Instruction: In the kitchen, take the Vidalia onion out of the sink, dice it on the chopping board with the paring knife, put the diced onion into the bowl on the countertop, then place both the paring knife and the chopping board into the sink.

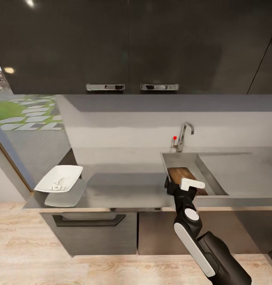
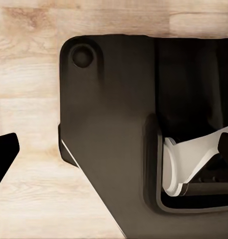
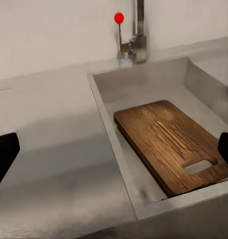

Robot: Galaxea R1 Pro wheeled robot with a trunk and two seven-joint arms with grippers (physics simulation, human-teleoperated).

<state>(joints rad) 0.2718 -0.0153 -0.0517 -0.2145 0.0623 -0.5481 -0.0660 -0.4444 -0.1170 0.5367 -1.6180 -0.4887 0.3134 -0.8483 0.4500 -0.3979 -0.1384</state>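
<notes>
Chopping board [image 1: 182, 173]: near end hidden behind right arm. Bowl [image 1: 60, 177] contents: pale bits, too small to identify. Paring knife: unseen.

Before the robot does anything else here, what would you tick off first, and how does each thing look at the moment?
1. Chopping board in the sink: ok, it lies inside the basin, handle hole toward the near wall.
2. Right gripper free of the board: ok, it is open over the sink's near edge with nothing between its fingers.
3. Diced onion in the bowl: ok, pale bits lie in the white dish on the countertop.
4. Knife in the sink: cannot tell, none can be made out in the basin.
5. Left gripper empty: ok, open above the wooden floor.
</notes>
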